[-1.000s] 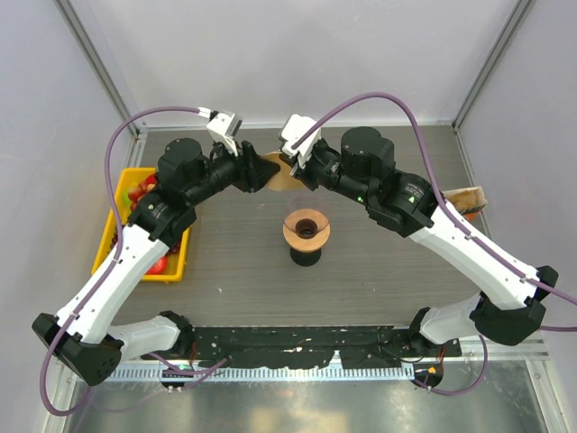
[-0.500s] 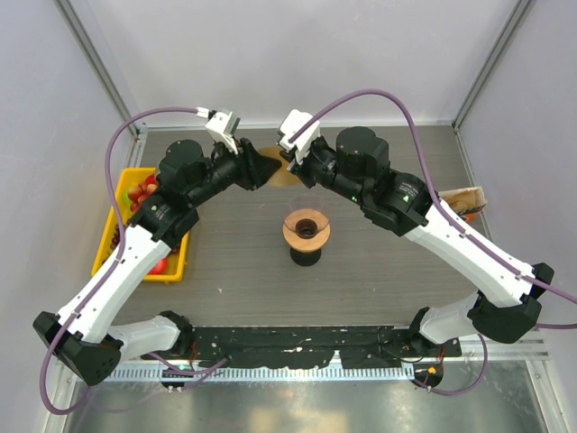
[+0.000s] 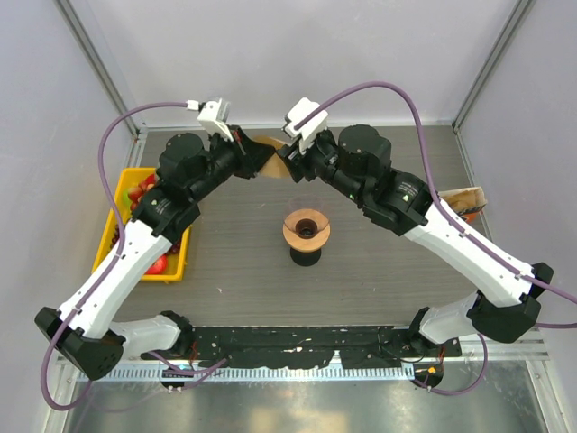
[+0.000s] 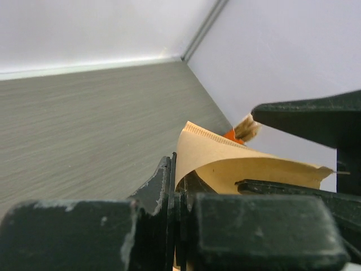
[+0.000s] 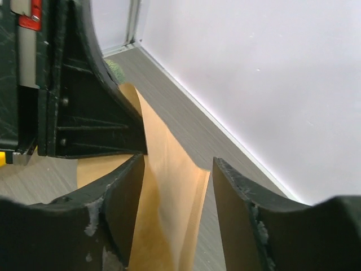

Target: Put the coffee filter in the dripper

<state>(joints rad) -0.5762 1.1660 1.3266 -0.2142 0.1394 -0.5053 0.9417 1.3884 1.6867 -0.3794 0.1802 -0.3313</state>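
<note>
Released by right tool (image 3: 285, 159), coffee filter (image 4: 225, 161) sits clamped in left tool (image 3: 254, 155)

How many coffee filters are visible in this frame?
1. The coffee filter is beyond the dripper, pinched in the left end effector, the right end effector open around it. Others may be hidden.

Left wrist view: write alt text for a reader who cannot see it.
The left pincer is shut on the tan coffee filter, which fans up and rightward from between its jaws. The open right pincer straddles the paper's far edge, above a grey table.
</note>
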